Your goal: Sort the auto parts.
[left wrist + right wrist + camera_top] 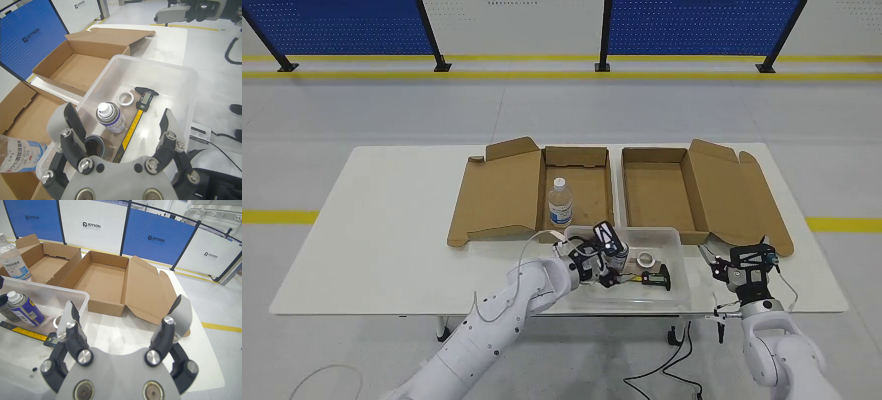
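Note:
A clear plastic bin (151,60) at the table's front holds a blue-and-white spray can (111,118), a dark cylindrical sleeve (98,146), a metal ring (125,99) and a digital caliper (138,117) with a yellow scale. My left gripper (121,123) hangs open over the bin, its fingers (72,121) either side of the can and sleeve and touching nothing. In the top view it sits at the bin's left end (602,255). My right gripper (126,313) is open and empty above bare table, right of the bin (83,294), near the right box's flap.
Two open cardboard boxes lie behind the bin, the left box (577,190) and the right box (657,195), each with its lid folded outward. A clear water bottle (560,203) stands in the left box. The table's front edge is close to both grippers.

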Controlling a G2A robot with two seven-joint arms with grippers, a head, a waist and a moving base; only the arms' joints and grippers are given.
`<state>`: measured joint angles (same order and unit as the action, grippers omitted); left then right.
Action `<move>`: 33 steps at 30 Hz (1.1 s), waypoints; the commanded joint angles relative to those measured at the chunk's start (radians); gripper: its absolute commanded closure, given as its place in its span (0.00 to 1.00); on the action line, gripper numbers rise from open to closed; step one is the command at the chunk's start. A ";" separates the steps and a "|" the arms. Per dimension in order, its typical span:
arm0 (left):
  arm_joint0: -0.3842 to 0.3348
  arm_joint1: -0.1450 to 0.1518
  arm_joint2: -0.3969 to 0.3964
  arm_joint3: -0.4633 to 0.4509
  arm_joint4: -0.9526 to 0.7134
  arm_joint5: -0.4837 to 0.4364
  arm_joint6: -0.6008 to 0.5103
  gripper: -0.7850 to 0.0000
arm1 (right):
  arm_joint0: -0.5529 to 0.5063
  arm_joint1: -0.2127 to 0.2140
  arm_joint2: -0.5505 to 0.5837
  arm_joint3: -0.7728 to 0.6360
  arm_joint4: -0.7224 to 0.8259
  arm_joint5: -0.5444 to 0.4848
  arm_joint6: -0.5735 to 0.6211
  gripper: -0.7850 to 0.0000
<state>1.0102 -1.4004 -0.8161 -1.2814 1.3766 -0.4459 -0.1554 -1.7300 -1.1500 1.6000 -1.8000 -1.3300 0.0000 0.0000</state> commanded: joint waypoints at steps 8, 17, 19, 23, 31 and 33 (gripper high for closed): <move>-0.054 -0.031 0.039 0.127 -0.045 0.037 0.023 0.00 | 0.000 0.000 0.000 0.000 0.000 0.000 0.000 0.00; -0.093 -0.059 0.072 0.219 -0.063 0.054 0.046 0.07 | 0.000 0.000 0.000 0.000 0.000 0.000 0.000 0.00; -0.099 -0.063 0.077 0.229 -0.067 0.052 0.048 0.13 | 0.000 0.000 0.000 0.000 0.000 0.000 0.000 0.00; -0.107 -0.072 0.085 0.243 -0.073 0.048 0.055 0.26 | 0.000 0.000 0.000 0.000 0.000 0.000 0.000 0.00; -0.115 -0.082 0.098 0.261 -0.067 0.036 0.057 0.45 | 0.000 0.000 0.000 0.000 0.000 0.000 0.000 0.00; -0.117 -0.084 0.098 0.266 -0.068 0.036 0.057 0.54 | 0.000 0.000 0.000 0.000 0.000 0.000 0.000 0.00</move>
<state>0.8945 -1.4837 -0.7178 -1.0180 1.3094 -0.4097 -0.0982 -1.7300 -1.1500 1.6000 -1.8000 -1.3300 0.0000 0.0000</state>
